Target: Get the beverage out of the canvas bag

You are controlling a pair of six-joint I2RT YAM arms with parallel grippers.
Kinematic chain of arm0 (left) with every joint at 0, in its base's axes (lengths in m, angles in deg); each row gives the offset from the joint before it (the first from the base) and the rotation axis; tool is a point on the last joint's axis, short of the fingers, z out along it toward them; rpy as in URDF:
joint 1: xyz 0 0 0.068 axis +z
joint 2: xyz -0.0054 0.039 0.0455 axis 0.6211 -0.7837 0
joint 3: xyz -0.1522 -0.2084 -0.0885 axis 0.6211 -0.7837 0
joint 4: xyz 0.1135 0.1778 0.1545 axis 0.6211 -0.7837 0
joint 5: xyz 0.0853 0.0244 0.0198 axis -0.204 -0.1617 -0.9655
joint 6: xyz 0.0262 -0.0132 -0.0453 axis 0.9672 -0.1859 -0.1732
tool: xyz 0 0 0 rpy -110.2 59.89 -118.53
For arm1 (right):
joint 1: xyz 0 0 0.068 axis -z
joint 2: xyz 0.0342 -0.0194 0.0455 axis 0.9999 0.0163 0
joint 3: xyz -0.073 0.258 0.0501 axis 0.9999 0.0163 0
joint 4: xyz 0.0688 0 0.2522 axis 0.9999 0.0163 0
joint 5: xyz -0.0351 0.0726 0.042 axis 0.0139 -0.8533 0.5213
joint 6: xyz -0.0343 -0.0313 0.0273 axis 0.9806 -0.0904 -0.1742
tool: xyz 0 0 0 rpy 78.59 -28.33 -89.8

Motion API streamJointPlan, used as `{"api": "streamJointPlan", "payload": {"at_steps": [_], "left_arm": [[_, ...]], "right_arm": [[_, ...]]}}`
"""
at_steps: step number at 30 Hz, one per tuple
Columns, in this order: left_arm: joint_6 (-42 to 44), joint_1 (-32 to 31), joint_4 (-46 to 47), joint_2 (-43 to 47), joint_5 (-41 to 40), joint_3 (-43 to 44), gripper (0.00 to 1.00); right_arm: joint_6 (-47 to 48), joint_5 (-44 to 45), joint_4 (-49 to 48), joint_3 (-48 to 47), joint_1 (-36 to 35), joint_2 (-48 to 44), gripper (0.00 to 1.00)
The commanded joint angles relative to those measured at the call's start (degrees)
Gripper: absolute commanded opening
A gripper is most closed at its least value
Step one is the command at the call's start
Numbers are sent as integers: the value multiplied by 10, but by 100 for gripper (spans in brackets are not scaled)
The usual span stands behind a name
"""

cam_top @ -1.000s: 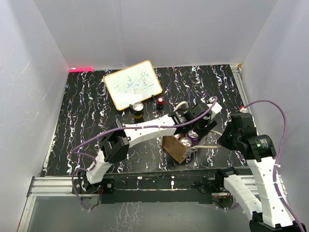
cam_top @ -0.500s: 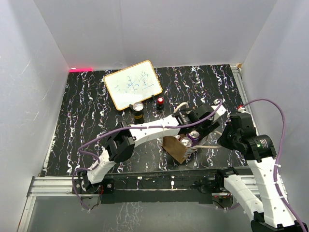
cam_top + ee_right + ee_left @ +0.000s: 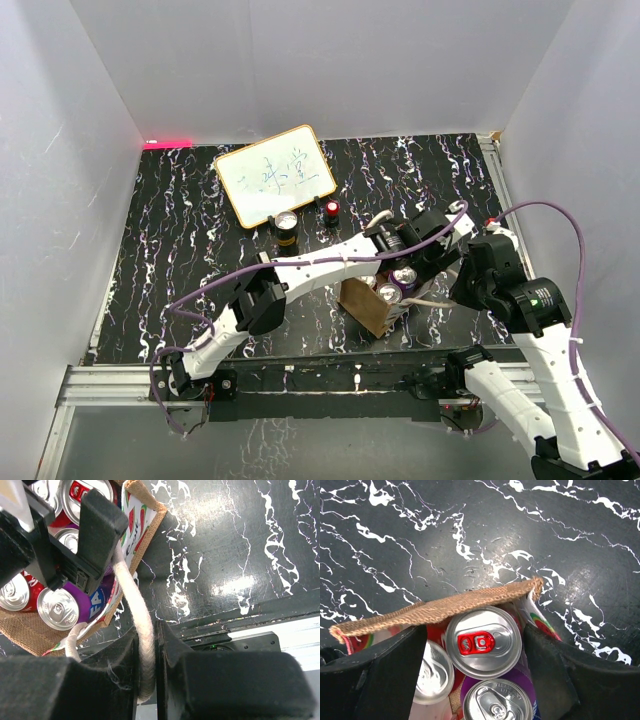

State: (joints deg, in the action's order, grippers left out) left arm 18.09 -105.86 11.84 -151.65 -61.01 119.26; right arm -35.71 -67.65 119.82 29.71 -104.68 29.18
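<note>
On the black, white-veined worktop (image 3: 170, 240), a wooden-framed whiteboard (image 3: 275, 175) lies at the back left. A dark can with a pale lid (image 3: 287, 229) and a small red container (image 3: 331, 211) stand just beside it. Further right, near the front edge, stands the small brown canvas bag (image 3: 362, 303), with beverage cans upright inside.

The left jaws hang over the mouth of the bag, spread wide, one finger on each side of a silver-topped can with a red tab (image 3: 482, 642). I cannot tell whether they touch it. The right jaws are pinched on the white cord handle (image 3: 145, 645) at the bag's right side.

Both wrist views show the red tab. Only the right wrist view shows the grip on the cord. Only the top view shows the whiteboard.
</note>
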Motion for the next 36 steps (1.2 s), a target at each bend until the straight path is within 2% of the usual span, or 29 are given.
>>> {"api": "streamJointPlan", "payload": {"at_steps": [1, 4, 9, 15, 22, 27, 32, 36], "left_arm": [[5, -8, -74, -6, -27, 87, 77], [10, -15, -78, -15, -26, 125, 81], [6, -16, -59, -26, -8, 111, 80], [13, -15, -60, -36, -35, 109, 79], [5, -15, -74, -31, -37, 75, 66], [10, -15, -72, -17, -41, 47, 63], [3, -15, -69, -23, -1, 58, 66], [-8, -14, -49, 2, 3, 19, 74]], "right_arm": [[-12, 27, -26, -17, -15, 3, 18], [-12, 27, -24, -18, -18, 2, 17], [-11, 23, -21, -19, -19, 2, 18], [-10, 19, -22, -16, -19, 3, 18], [-10, 18, -25, -14, -19, 8, 18], [-10, 17, -25, -14, -18, 7, 18], [-11, 20, -22, -17, -19, 5, 18], [-10, 21, -20, -19, -19, 2, 18]]}}
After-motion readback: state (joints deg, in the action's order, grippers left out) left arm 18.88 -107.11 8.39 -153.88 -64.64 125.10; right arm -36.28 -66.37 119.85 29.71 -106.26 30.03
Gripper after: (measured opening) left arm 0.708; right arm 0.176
